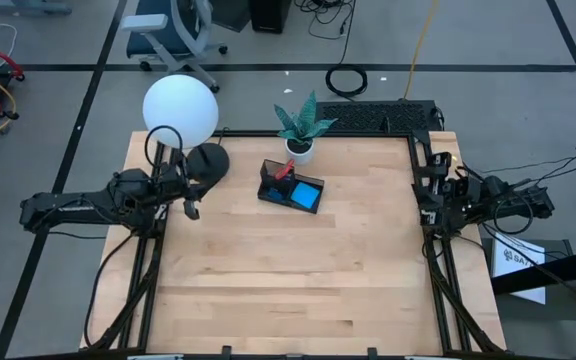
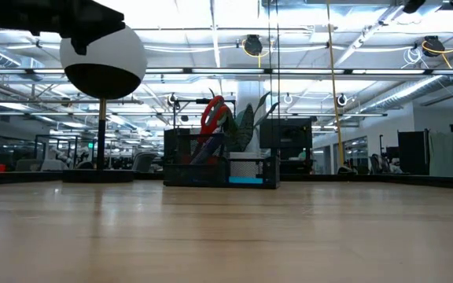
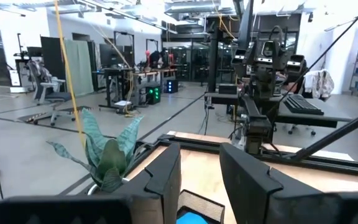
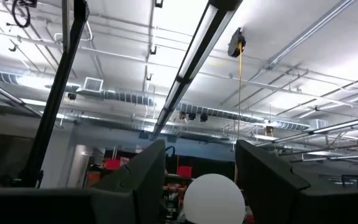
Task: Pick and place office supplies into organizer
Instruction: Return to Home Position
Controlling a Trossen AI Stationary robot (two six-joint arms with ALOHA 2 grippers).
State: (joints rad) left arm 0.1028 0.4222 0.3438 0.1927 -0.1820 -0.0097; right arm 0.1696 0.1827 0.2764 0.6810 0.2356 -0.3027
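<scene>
The black organizer [image 1: 286, 187] stands on the table toward the far middle. Red-handled scissors [image 2: 212, 115] stick up out of its taller compartment, handles on top, and a blue note pad [image 1: 308, 195] lies in its low tray. My left gripper [image 1: 190, 207] hangs open at the table's left side, clear of the wood, pointing level toward the organizer [image 3: 199, 205] with nothing between its fingers. My right gripper [image 4: 201, 171] is drawn back at the table's right edge [image 1: 430, 188]. It is open, tipped upward and holds nothing.
A white globe lamp [image 1: 180, 110] on a round black base [image 1: 208, 162] stands at the far left, right beside my left arm. A potted plant [image 1: 301, 135] sits behind the organizer. A black keyboard [image 1: 378, 115] lies past the far edge. Bare wood [image 1: 288, 280] fills the near half.
</scene>
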